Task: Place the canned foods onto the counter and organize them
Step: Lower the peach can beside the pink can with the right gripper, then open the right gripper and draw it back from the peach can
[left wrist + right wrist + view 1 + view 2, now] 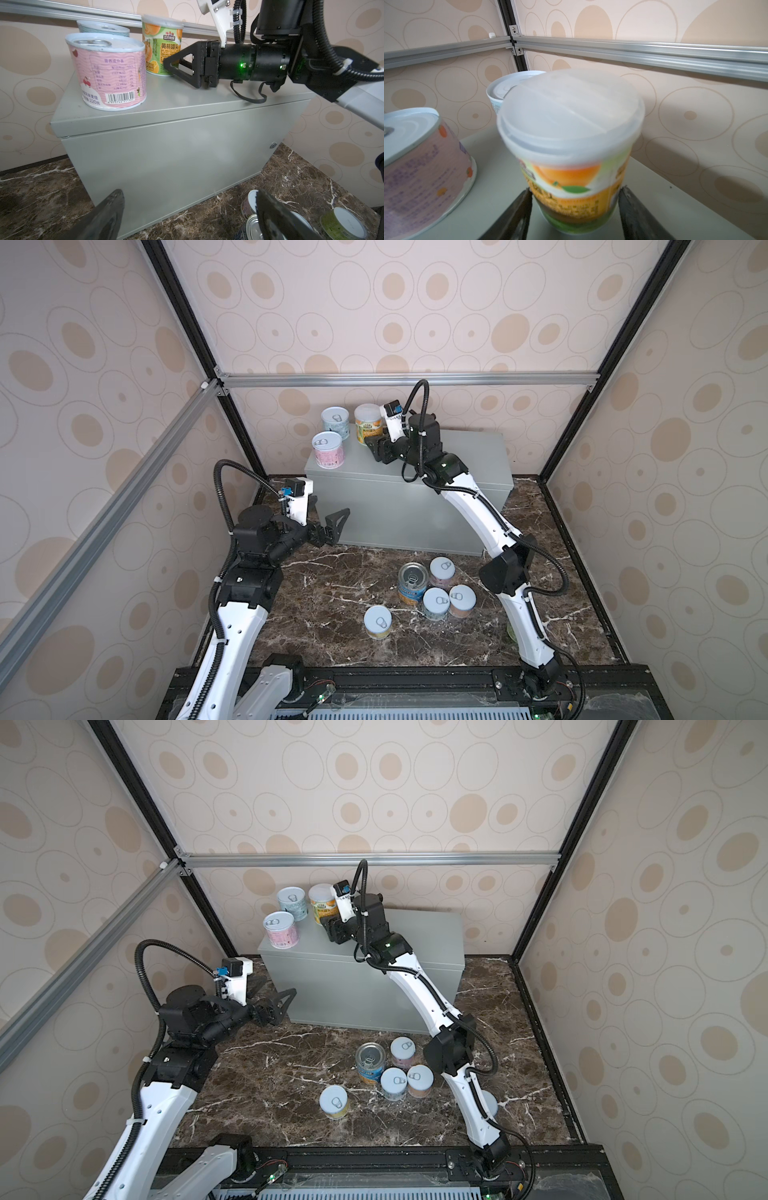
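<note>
Upper centre, right gripper [372,446] clasped peach can [368,420] on counter [478,454]; it needed seating flat before release; left gripper [327,511] gaped wide.

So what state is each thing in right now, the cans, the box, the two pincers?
Pink can: upright on the box.
Pale blue can: upright on the box.
Peach can: upright on the box, gripped.
Right pincer: closed on the peach can.
Left pincer: open, empty.
Soup can: upright on the marble.
Box: shut.
</note>
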